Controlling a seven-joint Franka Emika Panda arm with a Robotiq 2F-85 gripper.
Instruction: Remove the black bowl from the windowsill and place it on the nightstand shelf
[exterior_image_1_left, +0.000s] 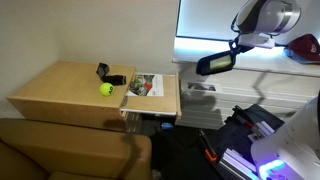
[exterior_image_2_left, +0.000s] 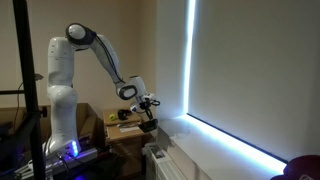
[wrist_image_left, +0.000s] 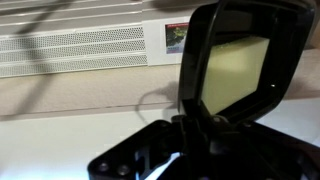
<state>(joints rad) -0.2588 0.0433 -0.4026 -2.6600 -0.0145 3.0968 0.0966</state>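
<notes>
There is one small, shallow, rectangular, shiny black bowl (exterior_image_1_left: 215, 62), and it hangs in the air, clear of the long white windowsill (exterior_image_1_left: 290, 72) and off to the side of the flat light-wood nightstand shelf (exterior_image_1_left: 172, 100), touching neither. One white jointed robot arm (exterior_image_2_left: 62, 80) carries one dark gripper (exterior_image_1_left: 237, 46), which is clamped on the bowl's rim. In the wrist view its fingers (wrist_image_left: 188, 128) pinch the near edge of the bowl, which stands tilted up and fills much of that picture. The bowl holds a pale yellow, sponge-like block there, so its inside is partly hidden, and its upper rim is cut off at the frame's top. The larger tan tabletop (exterior_image_1_left: 60, 85) bears one yellow-green ball (exterior_image_1_left: 106, 89) and one small black gadget with an upright part (exterior_image_1_left: 103, 72), while one printed booklet (exterior_image_1_left: 145, 85) lies on the shelf board. One dark red object (exterior_image_1_left: 303, 48) sits on the windowsill, cut off at the picture's edge. In an exterior view the bowl (exterior_image_2_left: 148, 125) is only a small dark blob under the gripper (exterior_image_2_left: 148, 108), to the left of the glowing window pane (exterior_image_2_left: 190, 60). One white vented panel (wrist_image_left: 80, 45) runs behind the bowl in the wrist view, and its small label (wrist_image_left: 177, 35) is too blurred to read.
</notes>
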